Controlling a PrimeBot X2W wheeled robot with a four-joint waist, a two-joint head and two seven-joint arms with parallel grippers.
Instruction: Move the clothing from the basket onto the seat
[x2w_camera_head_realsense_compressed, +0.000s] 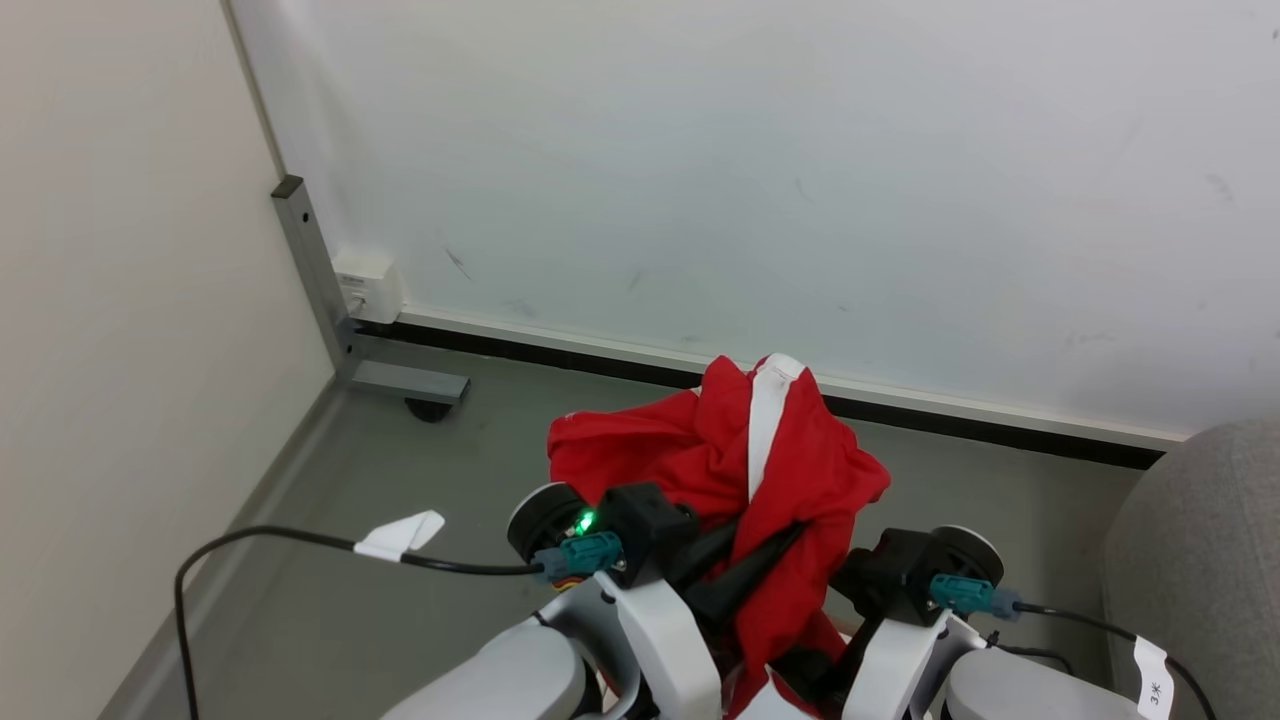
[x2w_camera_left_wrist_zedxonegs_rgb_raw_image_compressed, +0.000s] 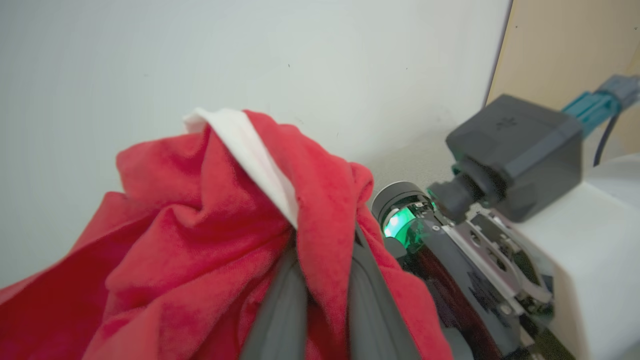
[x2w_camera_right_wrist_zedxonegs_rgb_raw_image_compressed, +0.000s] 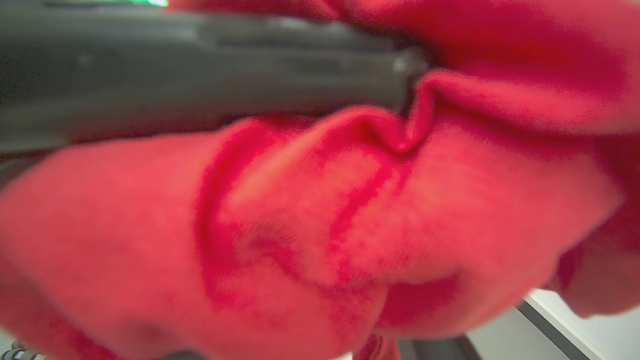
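- The red clothing (x2w_camera_head_realsense_compressed: 700, 450) hangs bunched in the air in front of the robot, over the grey floor (x2w_camera_head_realsense_compressed: 330, 500) and before the pale wall (x2w_camera_head_realsense_compressed: 750, 180).
- Its white stripe (x2w_camera_head_realsense_compressed: 765, 420) runs up the front of the bundle to the highest fold, which stands against the bottom of the wall in the head view.
- The left hand (x2w_camera_head_realsense_compressed: 762, 535) is clamped on the clothing. In the left wrist view its two dark fingers (x2w_camera_left_wrist_zedxonegs_rgb_raw_image_compressed: 280, 305) rise close together with a thick fold of red fabric pinched between them, and the white stripe peaks just above.
- The rest of the fabric spills to the left and right of those fingers and falls below them between the two forearms.
- The right hand (x2w_camera_head_realsense_compressed: 870, 585) sits just beside the bundle on its right side, with its fingers buried in the hanging fabric.
- Its fingers stand spread wide apart; whether they touch or hold any of the fabric cannot be told.
- In the right wrist view, blurred red fabric lies pressed close to the camera, and a dark finger crosses the top of that view.
- The grey seat (x2w_camera_head_realsense_compressed: 1200, 540) shows at the right edge of the head view. The clothing is to its left, apart from it, with bare floor between them.
- A grey metal post (x2w_camera_head_realsense_compressed: 310, 270) stands in the left corner where the two walls meet.
- A black cable (x2w_camera_head_realsense_compressed: 300, 540) with a white tag hangs in the air by the left wrist.
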